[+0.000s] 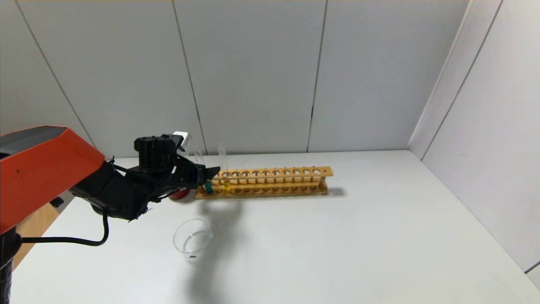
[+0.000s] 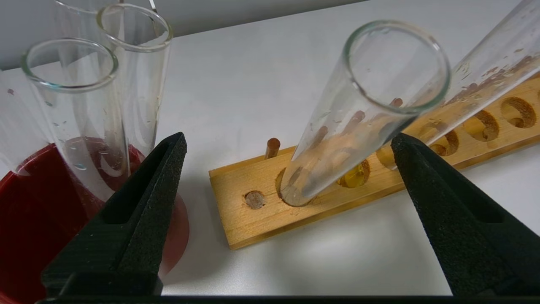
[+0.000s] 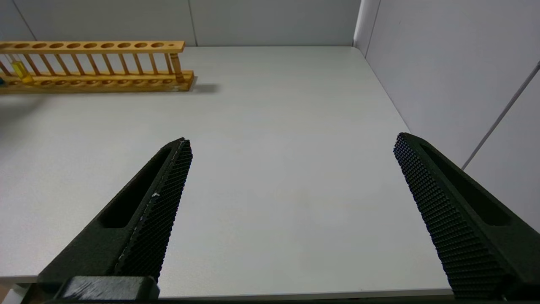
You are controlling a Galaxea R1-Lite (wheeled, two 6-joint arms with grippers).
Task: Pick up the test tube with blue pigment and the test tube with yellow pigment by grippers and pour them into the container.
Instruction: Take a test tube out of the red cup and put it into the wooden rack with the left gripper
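The test tube with blue pigment (image 1: 208, 187) stands in the end hole of the wooden rack (image 1: 274, 182), nearest the red cup. The test tube with yellow pigment (image 1: 226, 182) stands two holes along from it. My left gripper (image 1: 210, 172) hovers at that end of the rack, open. In the left wrist view the blue tube's clear upper part (image 2: 358, 109) rises between the spread fingers (image 2: 164, 177), closer to one of them; its liquid is hidden there. The container (image 1: 193, 238), a clear glass dish, sits nearer me on the table. My right gripper (image 3: 292, 138) is open over bare table.
A dark red cup (image 2: 25, 211) with clear tubes (image 2: 84, 105) in it stands just beyond the rack's end, beside my left fingers. The rack (image 3: 97, 63) stretches across the back of the white table. Walls close in behind and on the right.
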